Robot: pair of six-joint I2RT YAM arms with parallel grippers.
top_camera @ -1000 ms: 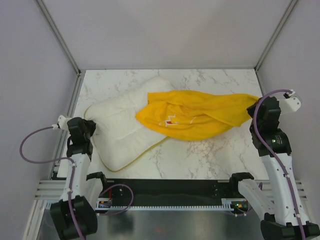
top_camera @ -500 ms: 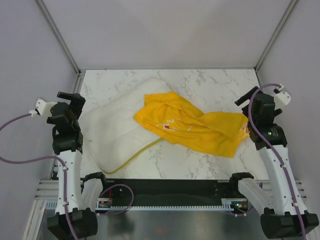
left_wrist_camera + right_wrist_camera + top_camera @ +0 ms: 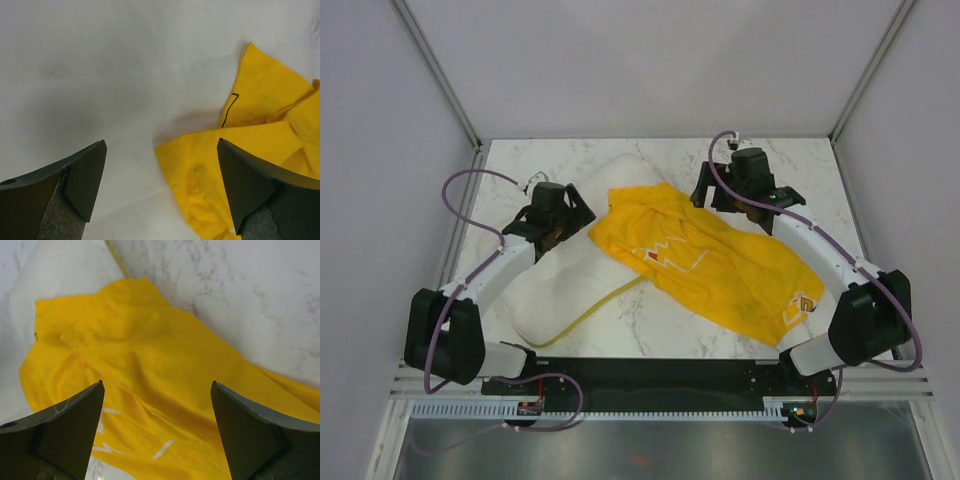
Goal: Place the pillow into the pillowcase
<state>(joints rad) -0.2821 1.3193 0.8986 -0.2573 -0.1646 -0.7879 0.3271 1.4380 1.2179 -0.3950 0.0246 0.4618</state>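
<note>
**A:** From above, how far along is it?

**B:** Barely begun. The plump white quilted pillow with the yellow edge band lies on the left of the marble table, wholly outside the thin bright yellow printed pillowcase. The case sprawls crumpled from the pillow's right corner toward the near right. The left hand hovers over the pillow beside the cloth's edge, and the right hand over the cloth's far end. Both are spread, and neither grips anything.

**A:** And the left wrist camera?

**B:** That hand is spread wide with nothing in it. Below is white pillow, with a folded yellow corner lying on it to the right.

**A:** The right wrist?

**B:** Wide open too, and empty, above rumpled yellow cloth with a bit of white print. There is marble beyond and pillow at the left edge.

**A:** So what is left?

**B:** Everything, I'd judge — find the case's opening, which I cannot make out here, hold it apart, and feed the pillow in.
</note>
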